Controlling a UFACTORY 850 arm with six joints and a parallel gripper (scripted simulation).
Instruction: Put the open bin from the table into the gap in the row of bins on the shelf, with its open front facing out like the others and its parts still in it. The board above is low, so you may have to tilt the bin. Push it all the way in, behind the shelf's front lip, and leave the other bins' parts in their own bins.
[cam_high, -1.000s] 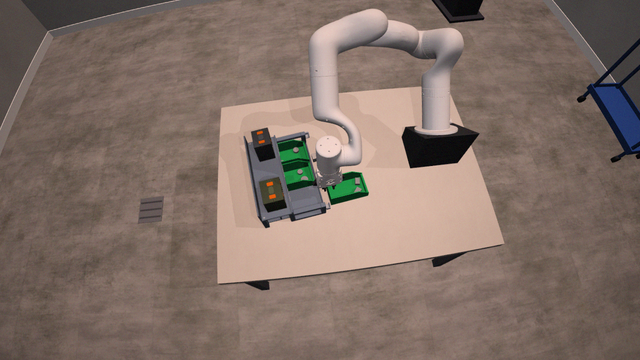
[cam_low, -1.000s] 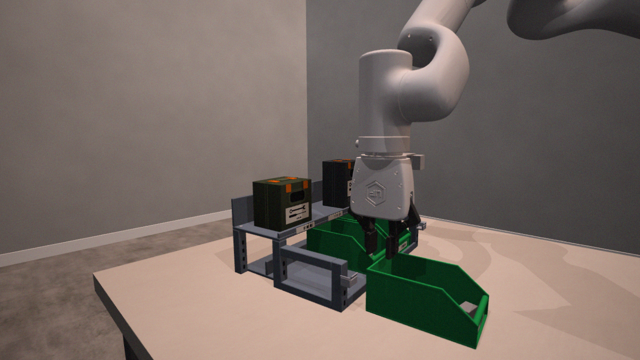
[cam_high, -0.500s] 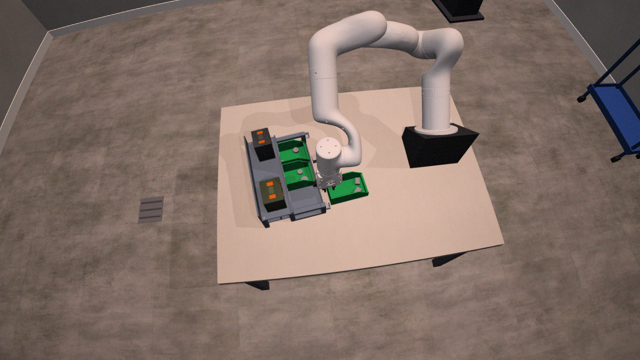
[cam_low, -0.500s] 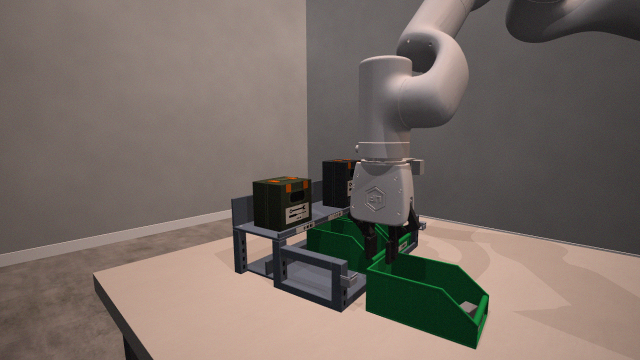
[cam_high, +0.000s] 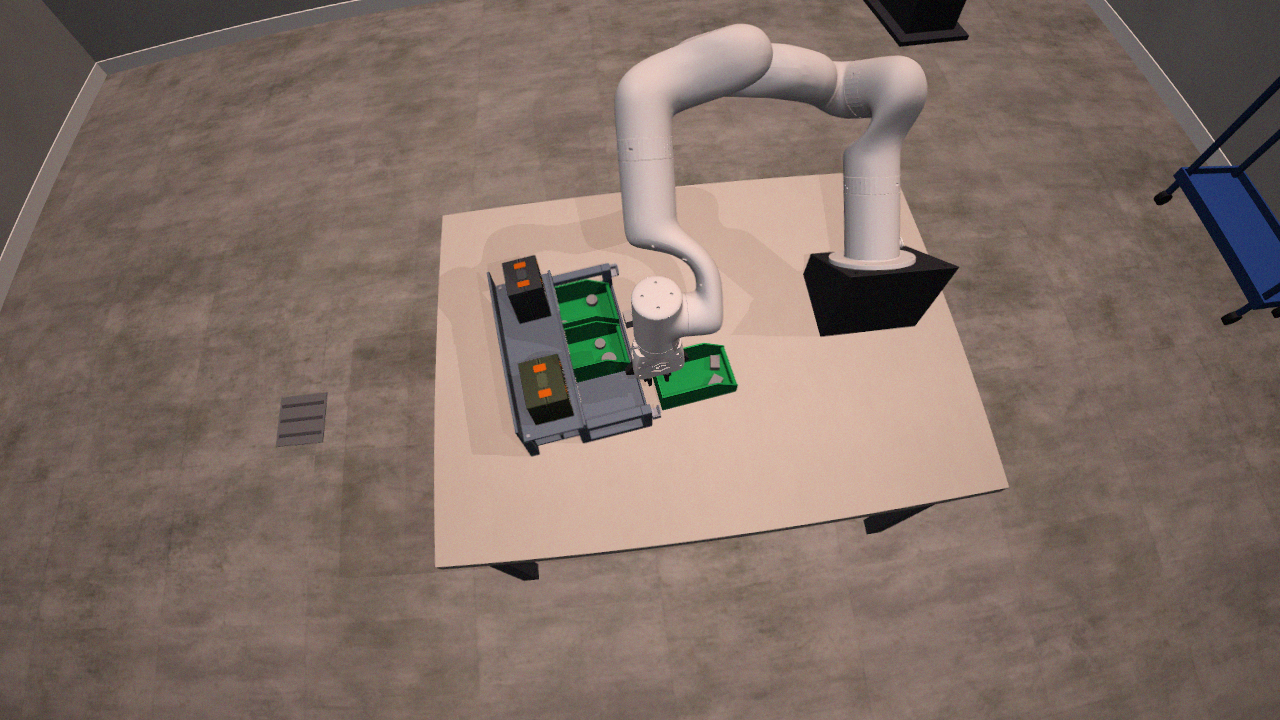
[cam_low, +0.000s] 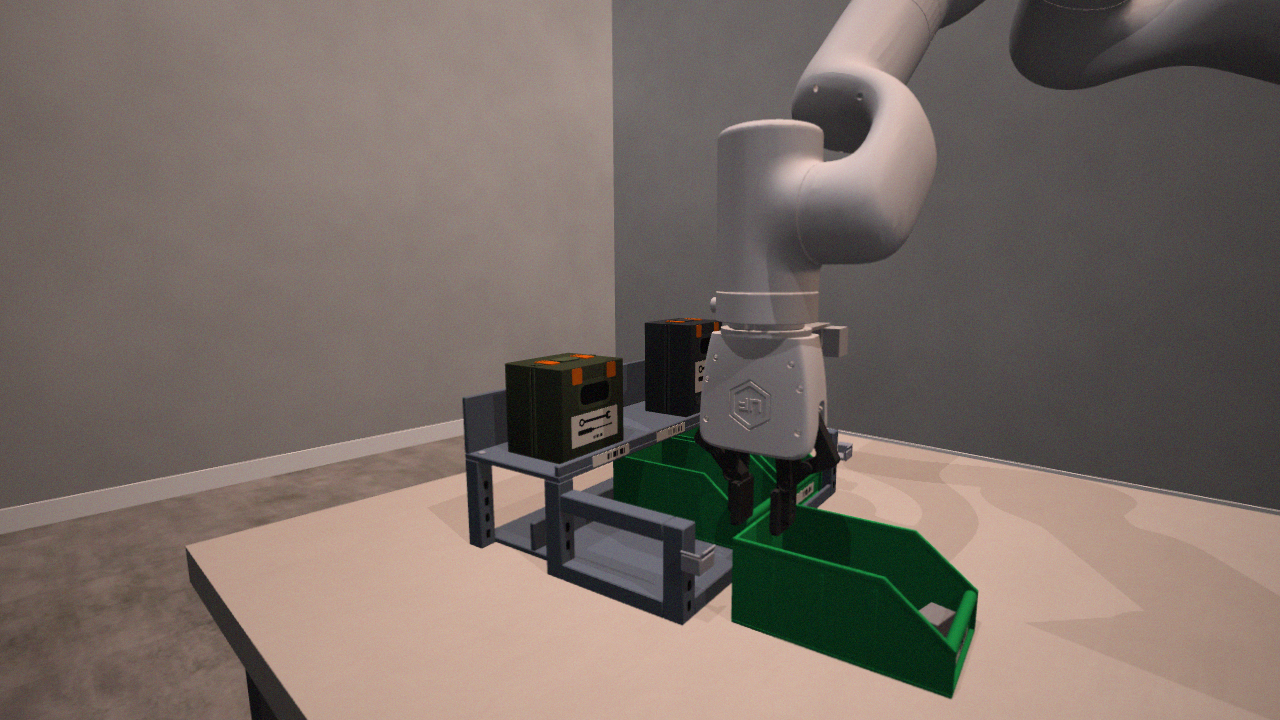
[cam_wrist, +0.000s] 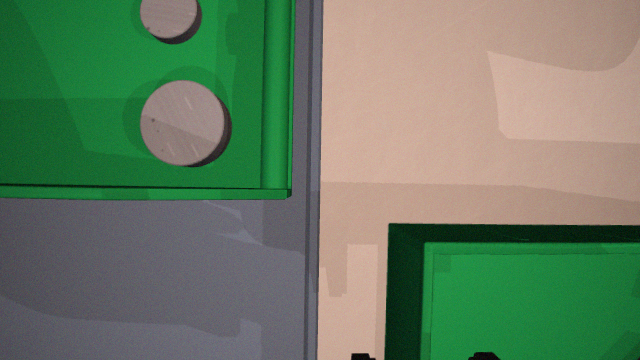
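The loose green bin (cam_high: 702, 394) (cam_low: 823, 591) (cam_wrist: 525, 300) stands on the table just outside the shelf's front, its low open front turned away from the shelf. Grey parts (cam_high: 716, 362) (cam_low: 937, 615) lie in it. My gripper (cam_low: 760, 523) (cam_wrist: 422, 357) points straight down over the bin's tall back wall, one finger on each side of the wall's top edge, partly open and not clamped. The grey shelf (cam_high: 617, 420) (cam_low: 617, 537) (cam_wrist: 150, 275) has a bare gap (cam_high: 608, 401) beside two green bins (cam_high: 586, 300) (cam_high: 595, 344) (cam_low: 671, 483) (cam_wrist: 75, 125) holding grey discs (cam_wrist: 182, 122).
On the low upper board stand a dark green toolbox (cam_high: 544, 387) (cam_low: 563, 402) and a black one (cam_high: 525, 286) (cam_low: 675, 362). The shelf's front lip (cam_wrist: 310, 150) runs between gap and table. The arm's black base (cam_high: 877, 291) stands at the table's back right.
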